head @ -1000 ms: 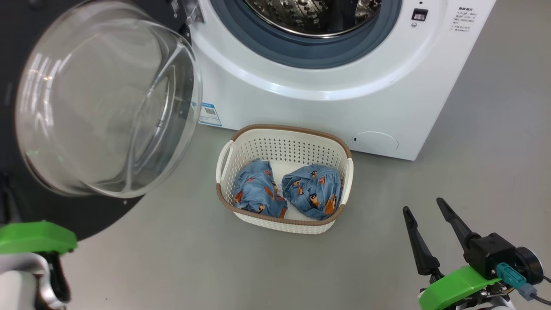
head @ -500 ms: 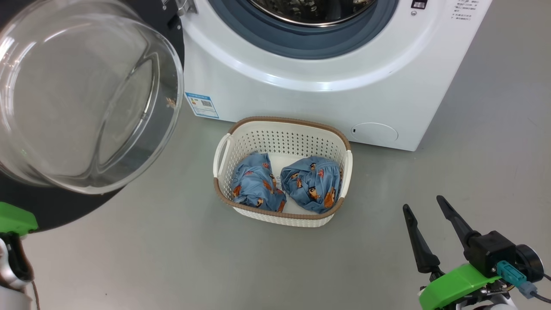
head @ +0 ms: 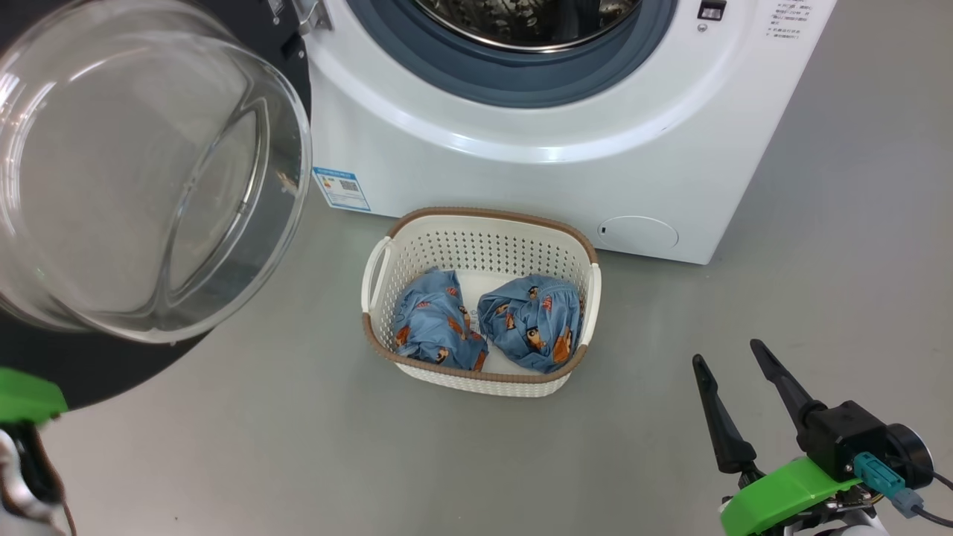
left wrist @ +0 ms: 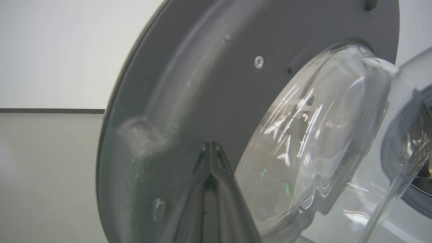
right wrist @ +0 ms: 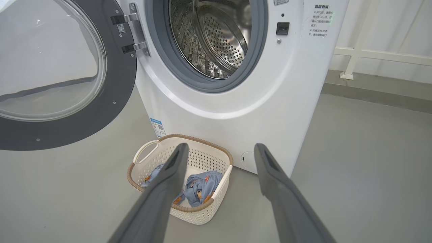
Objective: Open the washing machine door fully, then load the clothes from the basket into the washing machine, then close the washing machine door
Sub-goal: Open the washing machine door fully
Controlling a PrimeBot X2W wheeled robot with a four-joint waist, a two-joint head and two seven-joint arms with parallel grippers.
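A plain grey floor [head: 298, 447] carries everything here, with a pale wall [left wrist: 50, 50] behind it in the left wrist view. There are two bundles of the clothes, one [head: 435, 320] touching the other [head: 532, 320], and both lie in the single basket [head: 480, 217]. The basket stands on the floor ahead and to the left of the right pincer [head: 726, 351], whose two dark fingers are spread wide with air between them. Just beyond the basket is the one washing machine [head: 521, 179], with a blue sticker [head: 341, 188] and a round flap [head: 638, 233] low on its front. Further left of that pincer, the one washing machine door [head: 134, 171] stands swung open, its clear glass bowl bulging toward the head camera. The right wrist view adds what the head view cuts off: the steel drum [right wrist: 216, 37] inside the grey gasket [right wrist: 202, 84], two metal hinge brackets [right wrist: 135, 33] carrying the door, the small dark latch socket [right wrist: 282, 28] and a white railing [right wrist: 371, 54] far to the right. The left wrist view shows the left pincer [left wrist: 211, 148] with its two fingers pressed together, and directly ahead of their tip lies the door's grey inner ring, with the glass bowl just to its right. Whether the tip touches the ring cannot be told.
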